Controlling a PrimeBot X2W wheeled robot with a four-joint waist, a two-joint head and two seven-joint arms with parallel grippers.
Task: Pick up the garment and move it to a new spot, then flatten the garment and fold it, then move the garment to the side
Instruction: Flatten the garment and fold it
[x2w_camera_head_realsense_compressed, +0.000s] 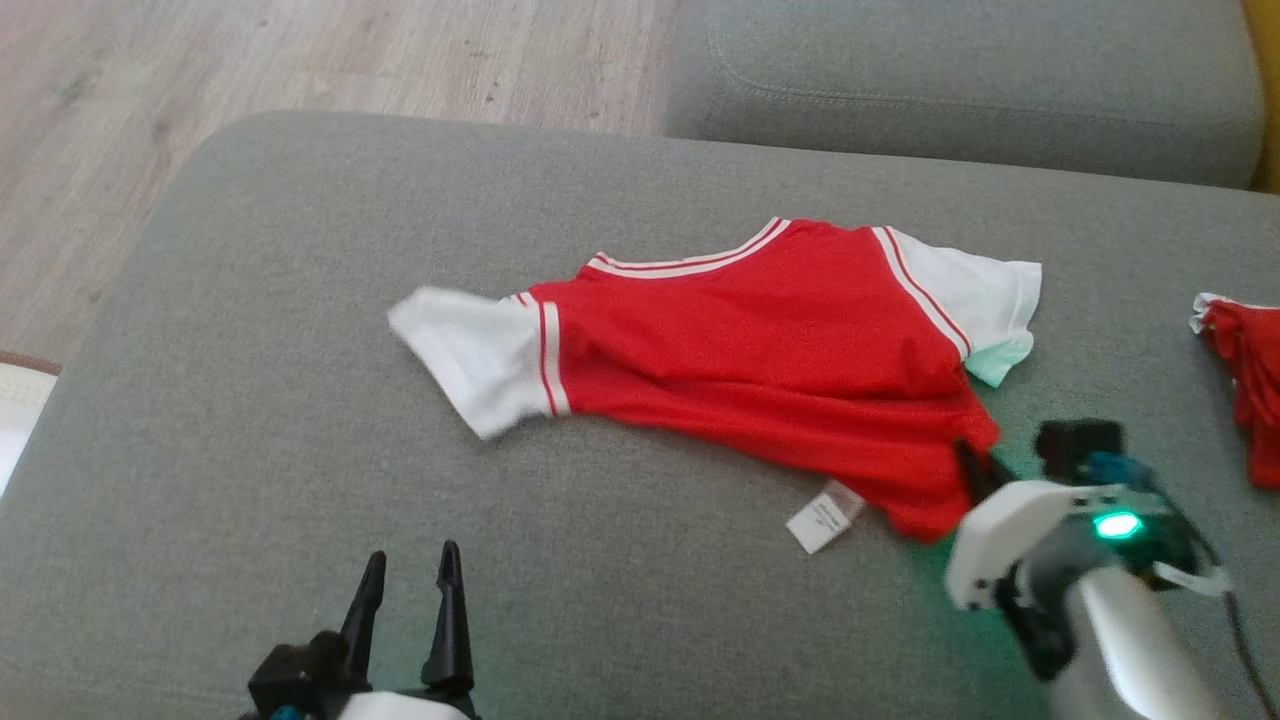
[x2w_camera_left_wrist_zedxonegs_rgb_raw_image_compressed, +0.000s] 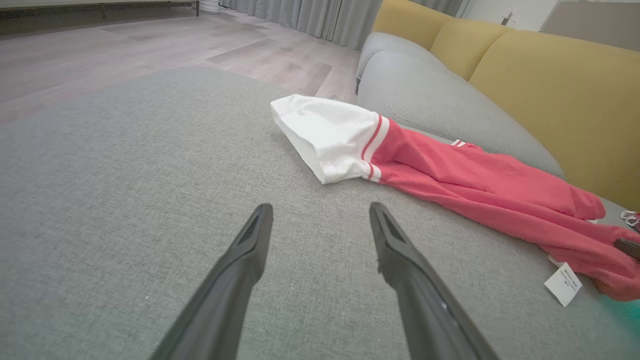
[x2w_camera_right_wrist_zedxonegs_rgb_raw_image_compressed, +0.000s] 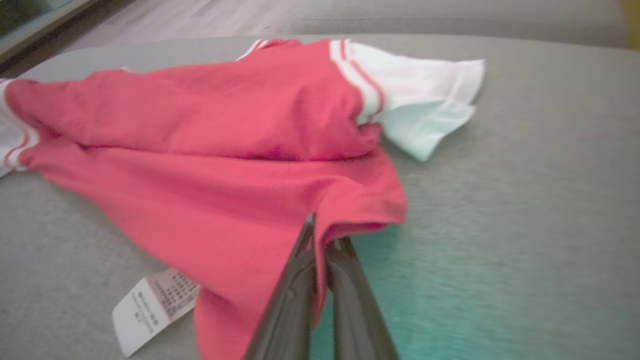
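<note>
The garment is a red shirt with white sleeves, lying spread across the grey cushion. In the left wrist view the garment stretches to the right, its white sleeve nearest. My right gripper is shut on the red hem at the garment's near right corner, fabric pinched between its fingers. From the head, the right gripper sits at the shirt's lower right edge. My left gripper stands open at the lower left, well short of the shirt; the left gripper has nothing between its fingers.
A white care label sticks out under the hem. Another red cloth lies at the far right of the cushion. A second grey cushion lies behind, yellow backrests beyond it, wooden floor to the left.
</note>
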